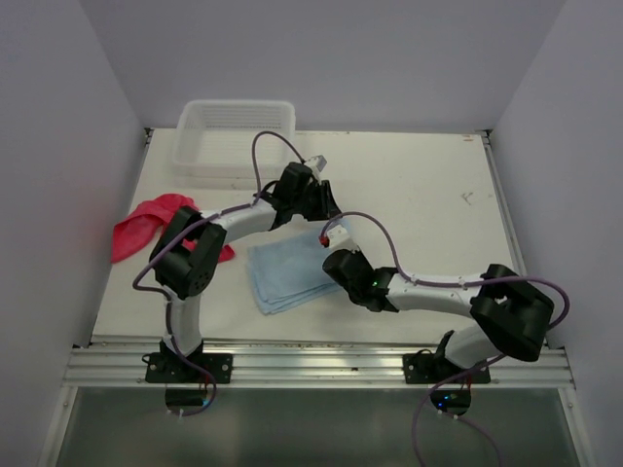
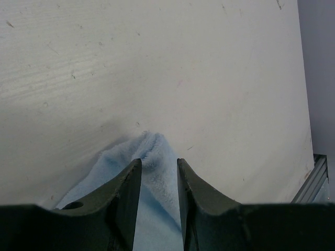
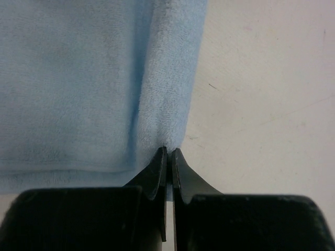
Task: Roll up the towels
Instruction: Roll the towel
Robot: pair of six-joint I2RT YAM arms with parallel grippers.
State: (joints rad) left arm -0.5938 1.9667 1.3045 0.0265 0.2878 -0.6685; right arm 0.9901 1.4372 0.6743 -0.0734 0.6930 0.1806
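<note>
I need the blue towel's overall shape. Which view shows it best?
Top external: the blue towel shows almost whole, spread flat. Left wrist shows only a bunched corner below the part-open left claw; right wrist, a folded edge meeting the shut right claw.

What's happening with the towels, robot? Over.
Left gripper part open above blue towel, far edge. Right gripper shut on its right edge. Lies flat, not yet rolled; red towel bunched off to the left. Nothing in the way.
</note>
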